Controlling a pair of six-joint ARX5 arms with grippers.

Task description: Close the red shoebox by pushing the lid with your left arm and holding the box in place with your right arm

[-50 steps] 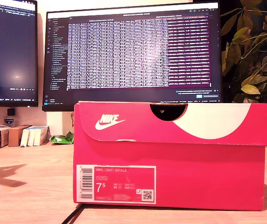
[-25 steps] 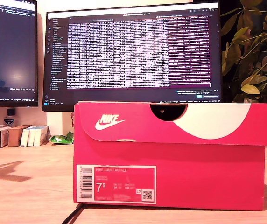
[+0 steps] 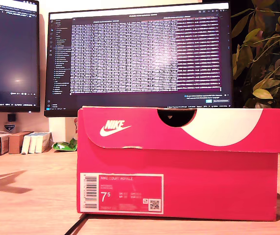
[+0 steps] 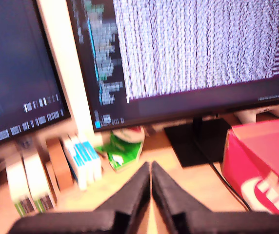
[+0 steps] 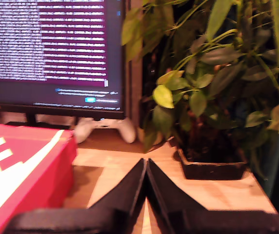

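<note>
The red shoebox stands in the middle of the wooden table in the exterior view, with its lid lying flat down over it. No arm or gripper shows in that view. In the first wrist view my first gripper is shut with nothing in it, above the table and off to one side of the shoebox. My second gripper is likewise shut and empty, beside the other end of the shoebox, apart from it.
Two lit monitors stand behind the box. A potted plant fills the exterior view's right. Small boxes and a green packet lie at the exterior view's left. A white controller sits under the monitor. A dark cable runs from the monitor's stand past the box's left end to the table's front.
The shadow on the table at the exterior view's left has shifted slightly. The shoebox and its lid have not moved.
</note>
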